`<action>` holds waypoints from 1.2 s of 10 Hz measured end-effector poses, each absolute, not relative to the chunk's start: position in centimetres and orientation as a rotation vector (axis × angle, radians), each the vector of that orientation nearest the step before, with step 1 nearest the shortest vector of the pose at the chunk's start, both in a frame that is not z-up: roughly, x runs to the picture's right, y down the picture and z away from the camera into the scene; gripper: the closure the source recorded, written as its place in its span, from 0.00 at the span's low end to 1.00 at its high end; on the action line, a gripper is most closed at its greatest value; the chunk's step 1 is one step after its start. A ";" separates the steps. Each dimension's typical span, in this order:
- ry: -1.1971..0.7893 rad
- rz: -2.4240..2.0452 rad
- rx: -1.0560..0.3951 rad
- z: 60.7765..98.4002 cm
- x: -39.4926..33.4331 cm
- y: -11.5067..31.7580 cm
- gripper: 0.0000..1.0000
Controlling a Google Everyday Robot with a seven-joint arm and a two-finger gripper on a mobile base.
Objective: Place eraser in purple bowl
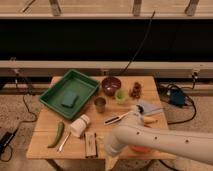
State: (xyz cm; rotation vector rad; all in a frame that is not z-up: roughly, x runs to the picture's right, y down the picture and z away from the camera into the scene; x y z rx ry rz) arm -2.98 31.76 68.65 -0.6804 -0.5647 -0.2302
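The eraser (90, 143), a tan block with a darker centre stripe, lies flat near the table's front edge, just below the white cup (79, 125). The purple bowl (111, 85) stands at the back middle of the table, next to the light-green cup (120, 96). My white arm reaches in from the lower right. Its gripper (111, 156) hangs at the arm's end by the table's front edge, just right of the eraser and far from the bowl.
A green tray (56, 93) at back left holds a green sponge (69, 100). A metal cup (100, 104), a utensil (117, 118), a green vegetable (57, 134), a spoon (64, 142), a blue cloth (149, 107) and a brown object (135, 90) lie around. An orange bowl (141, 149) shows under my arm.
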 end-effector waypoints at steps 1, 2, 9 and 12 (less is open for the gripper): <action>-0.578 -0.248 -0.694 68.9 -4.5 32.4 0.20; -0.595 -0.264 -0.709 69.0 -6.1 32.8 0.20; -0.631 -0.359 -0.778 69.1 -9.9 35.9 0.20; -0.610 -0.373 -0.798 69.9 -9.7 36.8 0.20</action>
